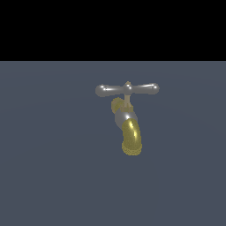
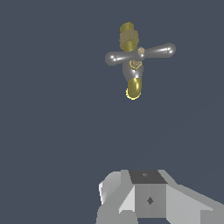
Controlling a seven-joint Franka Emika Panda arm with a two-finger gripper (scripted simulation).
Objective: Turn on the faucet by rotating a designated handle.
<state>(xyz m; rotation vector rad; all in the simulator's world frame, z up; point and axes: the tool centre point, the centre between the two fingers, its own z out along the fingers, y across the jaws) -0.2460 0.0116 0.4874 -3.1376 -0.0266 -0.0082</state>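
Hand (image 2: 148, 199) visible only in wrist view, as grey blocky housing at frame edge; fingertips not shown, so can't tell how far open, and nothing seen held. Not in exterior view at all. Well apart from faucet (image 1: 128, 119), w/ bare grey tabletop (image 2: 52, 131) between. Faucet alone on tabletop, approx. centre of exterior view: curved yellow spout (image 1: 131, 137) pointing down toward camera, grey body above it, thin brass stem (image 1: 127, 98) up to handle (image 1: 127, 89). Handle a slim silver crossbar w/ rounded ends, lying roughly level across stem, wider than spout, nothing touching it. In wrist view crossbar slightly tilted, spout seen end-on beneath. Step in hand, by judgement: approach phase, no contact yet, task barely begun. Next move prob. calls for closing gap to one end of crossbar, lining up beside or around that end, not spout, then pushing sideways round stem axis. Risks: hitting spout or stem instead, or slipping off rounded end since bar is thin & shiny.
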